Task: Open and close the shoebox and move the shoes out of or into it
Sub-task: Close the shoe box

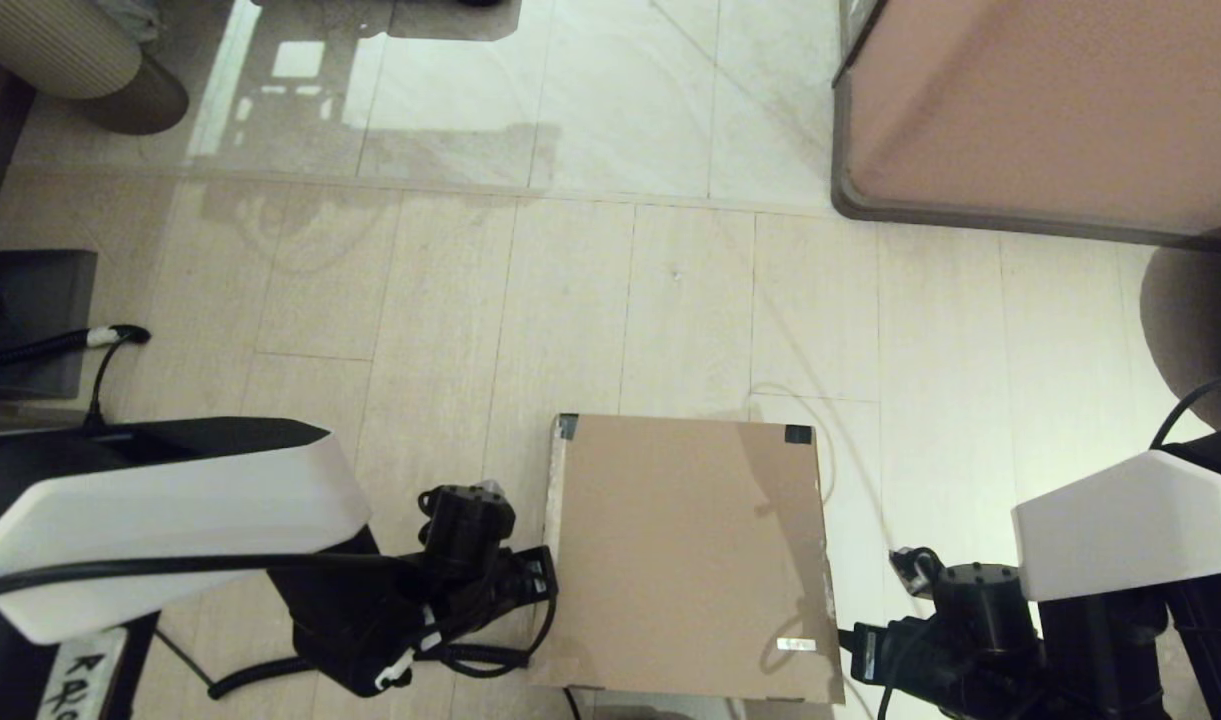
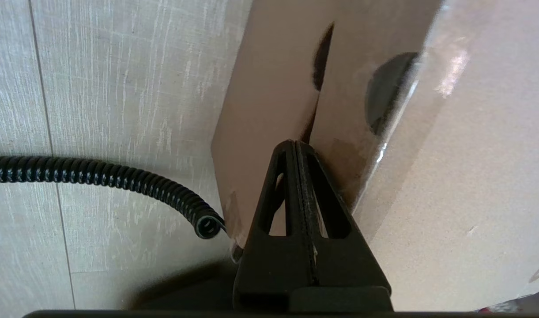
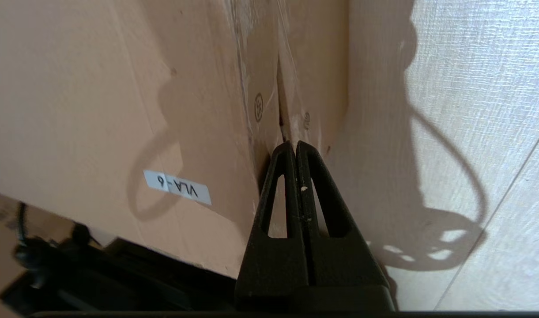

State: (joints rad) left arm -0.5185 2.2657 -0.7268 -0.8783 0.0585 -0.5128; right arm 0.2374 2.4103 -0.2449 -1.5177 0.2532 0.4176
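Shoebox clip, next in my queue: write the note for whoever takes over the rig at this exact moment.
Left gripper: fingers shut on the lid's edge, tips at the shoebox's left side wall.
Right gripper: fingers shut on the lid's edge, tips at the box's right side wall, near the white label.
Shoebox: on the floor between the arms, lid partly raised, dark tape at its two far corners.
Shoes: not visible anywhere; whether they are inside cannot be told.
Done: lid gripped on both sides and being lifted.
Left: open the lid, move the shoes, close it.
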